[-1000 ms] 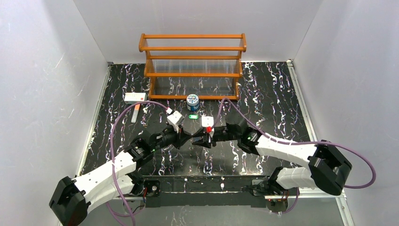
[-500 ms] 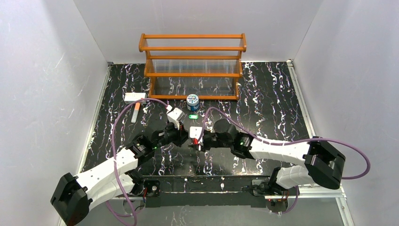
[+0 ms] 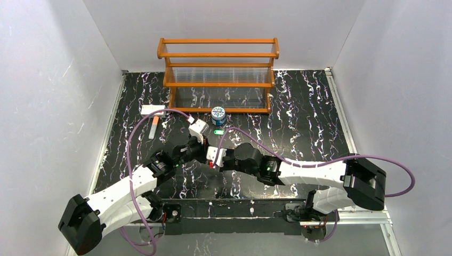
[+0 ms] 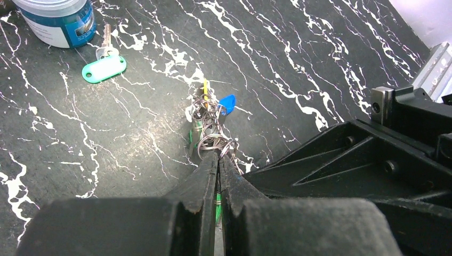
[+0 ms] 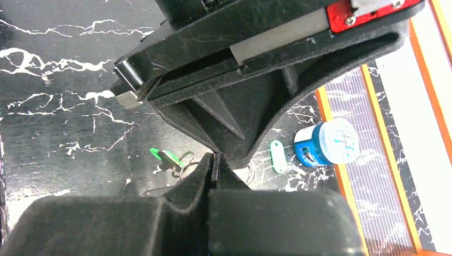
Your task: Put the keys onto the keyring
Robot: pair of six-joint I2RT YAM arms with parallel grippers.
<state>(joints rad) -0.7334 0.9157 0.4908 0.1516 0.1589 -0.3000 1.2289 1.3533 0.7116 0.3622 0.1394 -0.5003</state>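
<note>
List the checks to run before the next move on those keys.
1. Left gripper shut on the bunch of metal split rings and small coloured-head keys: ok.
2. Right gripper shut, tips close to the left's: ok; pinching a ring: cannot tell.
3. Bunch clear of the black marbled table: cannot tell.
4. Loose silver key with green oval tag joined to the bunch: not ok; it lies beside the round blue-and-white can.
</note>
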